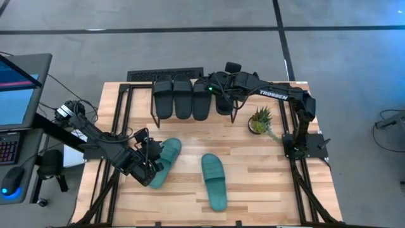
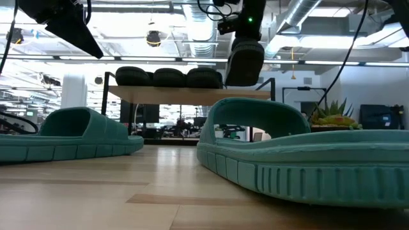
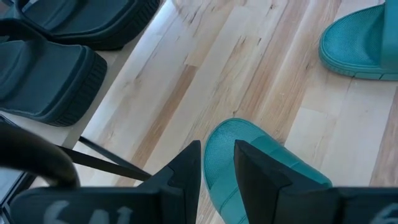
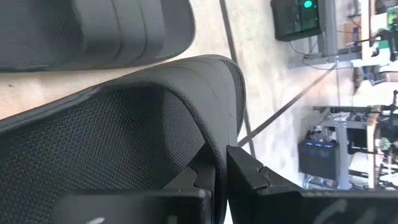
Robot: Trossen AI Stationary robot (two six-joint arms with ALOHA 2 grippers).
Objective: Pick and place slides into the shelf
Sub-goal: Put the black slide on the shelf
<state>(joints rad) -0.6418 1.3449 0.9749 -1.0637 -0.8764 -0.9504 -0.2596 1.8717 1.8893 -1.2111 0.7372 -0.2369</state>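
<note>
Only readable text I see: "TROSSEN" in white on the right arm [image 1: 273,95], high view. Left wrist housing has pale markings, can't read them. Nothing legible on the slides or shelf.

The right arm stretches out long, its right pincer [image 4: 221,180] pinched nearly closed on the edge of a black slide [image 4: 124,130]. The left arm angles low, its left pincer [image 3: 217,163] fingers slightly parted, pointing downward.
</note>
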